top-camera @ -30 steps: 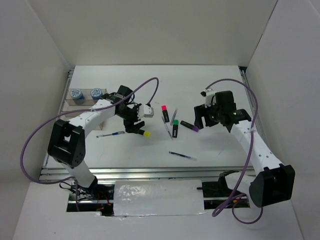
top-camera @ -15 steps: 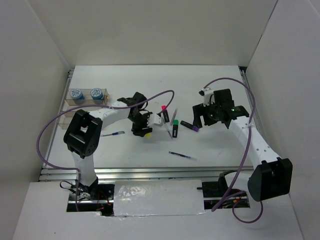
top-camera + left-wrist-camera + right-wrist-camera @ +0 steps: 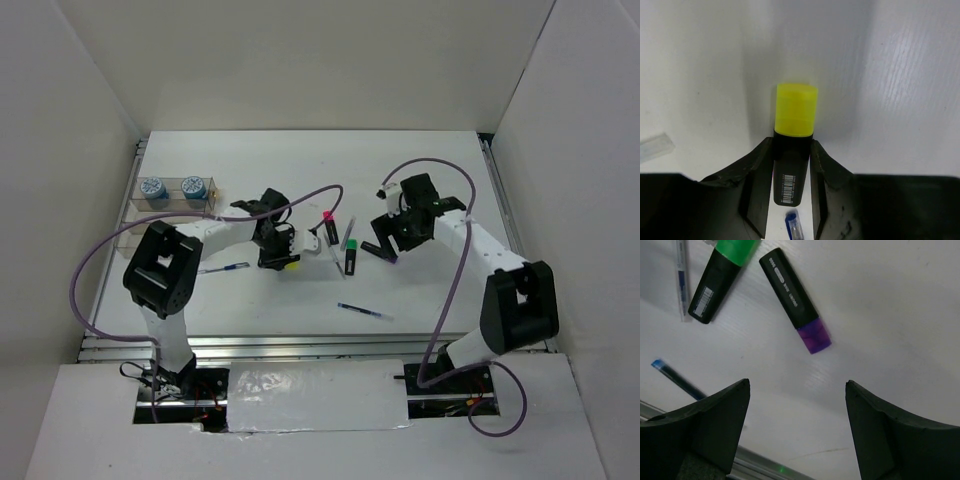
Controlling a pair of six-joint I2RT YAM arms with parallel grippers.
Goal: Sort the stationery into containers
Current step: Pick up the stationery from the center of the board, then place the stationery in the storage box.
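Pinching the black barrel of the yellow highlighter [image 3: 792, 170], the left gripper [image 3: 791, 146] has one finger pressed against each side of it, the yellow cap sticking out past the fingertips over the white table [image 3: 300, 160]. From the wrist view I cannot tell whether the highlighter is lifted or resting on the surface. A blue pen tip [image 3: 794, 225] shows just under the barrel. From above, that gripper sits left of centre, with a thin pen [image 3: 225, 268] lying to its left.

The right gripper [image 3: 796, 387] has its fingers [image 3: 715, 425] spread wide and holds nothing. It hovers over the purple highlighter [image 3: 795, 300], which lies flat on the table with its cap pointing towards the gripper. Just beside it lies the green highlighter [image 3: 722, 282], with a thin silver pen [image 3: 682, 280] along its far side. Another blue pen [image 3: 365, 311] lies apart, nearer the table's front edge. The pink highlighter [image 3: 328, 225] lies between the two grippers.

At the table's far left stands the clear organizer box [image 3: 172, 201], with both patterned tubs [image 3: 153, 189] side by side in its back compartments
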